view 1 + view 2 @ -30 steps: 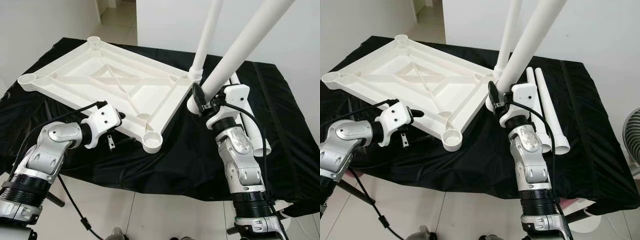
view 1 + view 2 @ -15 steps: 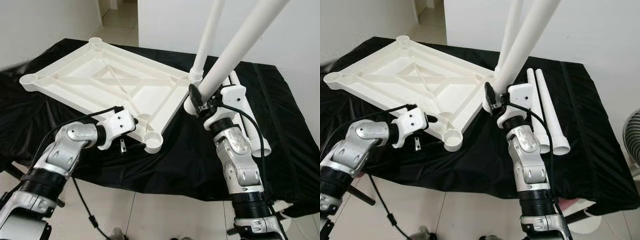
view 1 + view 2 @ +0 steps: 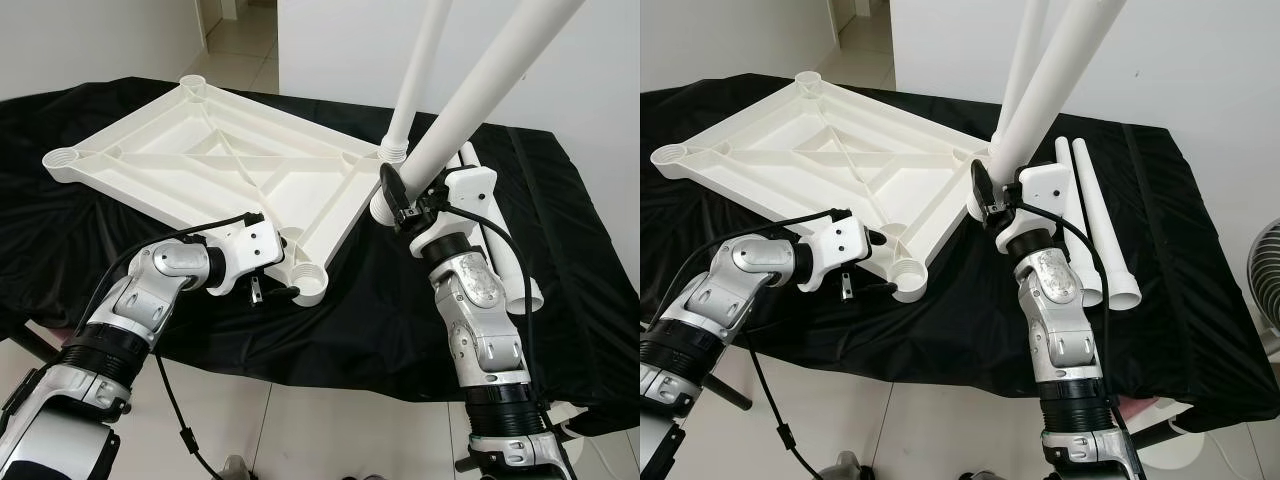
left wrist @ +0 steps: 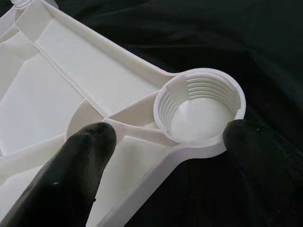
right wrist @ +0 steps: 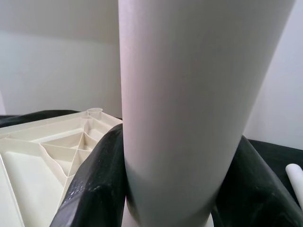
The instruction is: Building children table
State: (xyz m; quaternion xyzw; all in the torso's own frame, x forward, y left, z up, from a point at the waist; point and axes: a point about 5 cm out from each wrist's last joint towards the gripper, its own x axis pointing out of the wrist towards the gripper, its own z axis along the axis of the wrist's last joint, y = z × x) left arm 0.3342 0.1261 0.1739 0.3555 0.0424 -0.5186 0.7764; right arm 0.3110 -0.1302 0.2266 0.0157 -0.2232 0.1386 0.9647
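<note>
The white plastic table top [image 3: 200,165] lies upside down on the black cloth. One white leg [image 3: 420,60] stands in its far right corner socket. My right gripper [image 3: 398,195] is shut on a second white leg [image 3: 480,90], held tilted well above the cloth beside that corner; in the right wrist view the leg [image 5: 189,94] sits between both fingers [image 5: 94,179]. My left gripper [image 3: 275,287] is open at the near corner. In the left wrist view its fingers [image 4: 75,175] straddle the empty threaded socket [image 4: 199,111].
Two more white legs [image 3: 1105,230] lie side by side on the cloth right of my right arm. The black cloth [image 3: 370,310] hangs over the table's front edge, with tiled floor [image 3: 330,430] below. A white wall stands behind.
My left arm has swung right along the table top's near edge, and its open fingers now flank the near corner socket. The right gripper and its leg have barely moved.
</note>
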